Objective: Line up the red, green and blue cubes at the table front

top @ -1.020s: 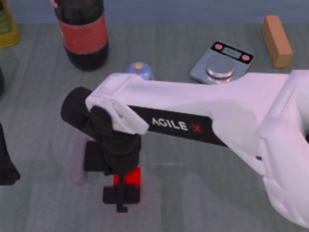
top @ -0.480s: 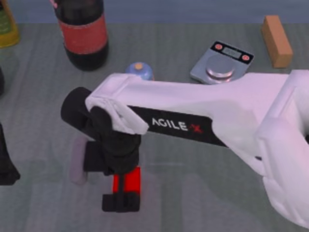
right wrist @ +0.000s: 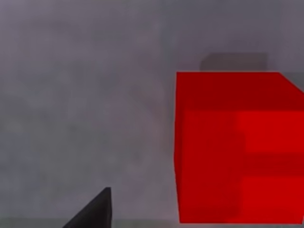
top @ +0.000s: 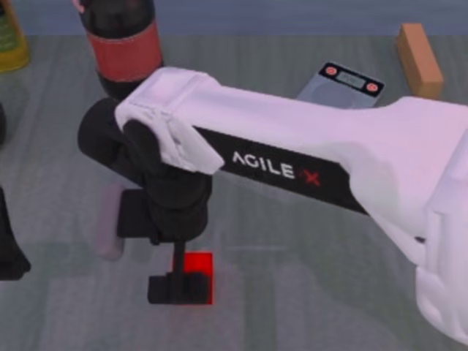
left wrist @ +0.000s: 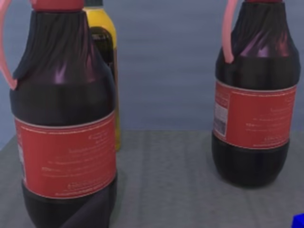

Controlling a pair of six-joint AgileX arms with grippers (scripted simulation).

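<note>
The red cube (top: 199,268) rests on the grey table (top: 307,292) near its front, left of centre. My right gripper (top: 180,289) hangs open just above it and slightly left, holding nothing. In the right wrist view the red cube (right wrist: 237,147) stands apart from one dark fingertip (right wrist: 97,209), with bare table between them. A sliver of the blue cube (left wrist: 299,221) shows in the left wrist view. The green cube is hidden. My left arm (top: 9,252) stays parked at the table's left edge.
A cola bottle (top: 121,51) and a yellow bottle (top: 9,36) stand at the back left. A kitchen scale (top: 349,79) and a tan wooden block (top: 419,60) lie at the back right. My right arm (top: 307,164) spans the table's middle.
My right gripper opened, let go of the red cube and rose above it. The cube stays on the table. The left arm has not moved.
</note>
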